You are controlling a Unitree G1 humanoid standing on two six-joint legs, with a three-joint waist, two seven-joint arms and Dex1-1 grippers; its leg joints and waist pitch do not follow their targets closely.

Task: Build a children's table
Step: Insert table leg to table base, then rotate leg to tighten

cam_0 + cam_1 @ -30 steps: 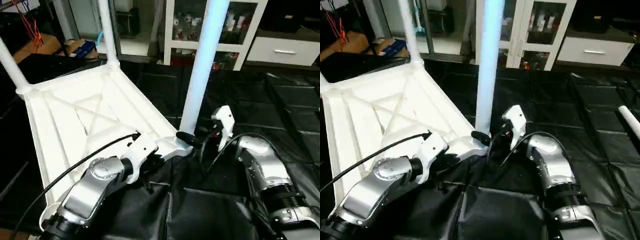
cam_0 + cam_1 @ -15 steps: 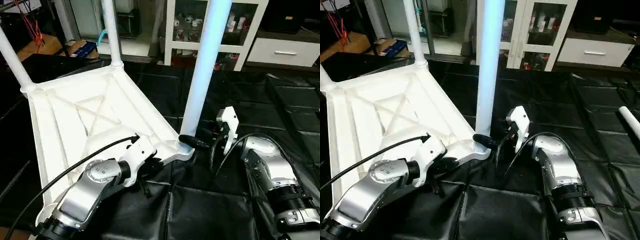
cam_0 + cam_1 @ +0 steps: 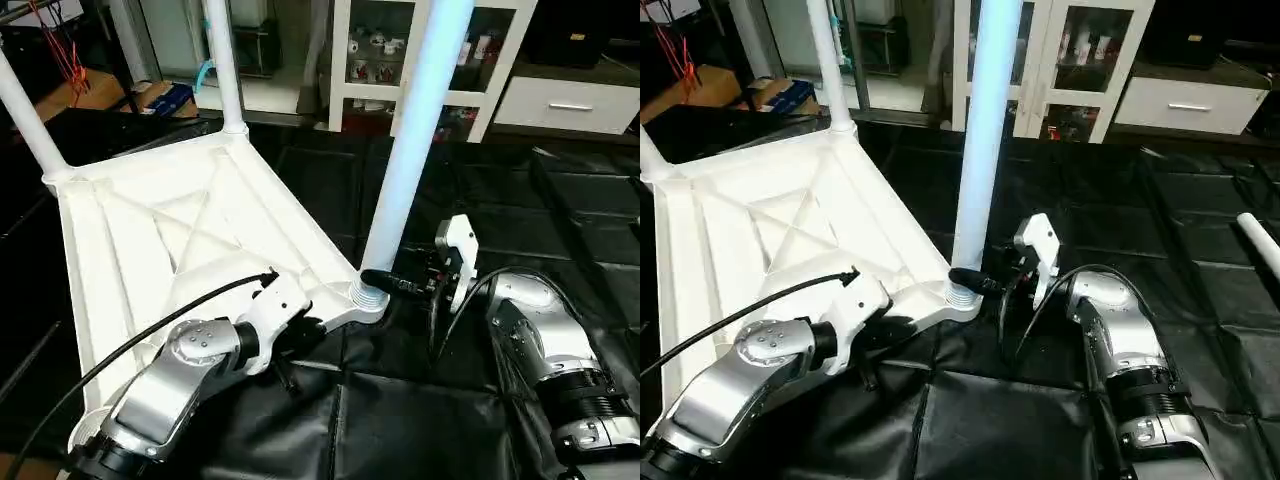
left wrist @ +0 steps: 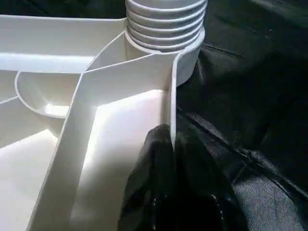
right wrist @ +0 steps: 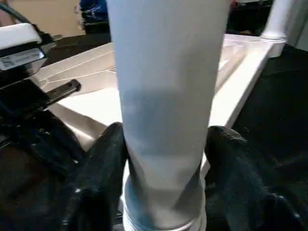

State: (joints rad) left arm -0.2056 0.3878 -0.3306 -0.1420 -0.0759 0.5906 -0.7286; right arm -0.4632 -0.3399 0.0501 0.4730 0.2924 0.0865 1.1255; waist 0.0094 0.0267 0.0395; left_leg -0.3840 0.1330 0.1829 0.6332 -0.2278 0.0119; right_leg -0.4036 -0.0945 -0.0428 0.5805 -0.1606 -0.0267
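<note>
The children's table top [image 3: 150, 230] lies upside down on the black mat, its X-ribbed underside facing up. Two white legs [image 3: 225, 70] [image 3: 25, 115] stand in its far corner sockets. A third leg [image 3: 410, 150] stands nearly upright in the near right socket, with its thread [image 4: 166, 24] partly showing above the socket. My left gripper [image 4: 172, 139] is shut on the top's rim wall just beside that socket. My right gripper [image 5: 163, 139] has one finger on each side of the third leg's lower end, both touching it. Another leg [image 3: 1260, 240] lies on the mat at the far right.
A white glass-door cabinet [image 3: 370, 50] and a white drawer unit [image 3: 570, 100] stand behind the black mat [image 3: 400, 420]. A black cable [image 3: 150, 330] runs from my left wrist over the table top. Cardboard and red wires [image 3: 60, 50] lie at the back left.
My right gripper's fingers have closed in from wide apart onto the near leg's base. The left gripper has kept its hold on the rim. The camera held still.
</note>
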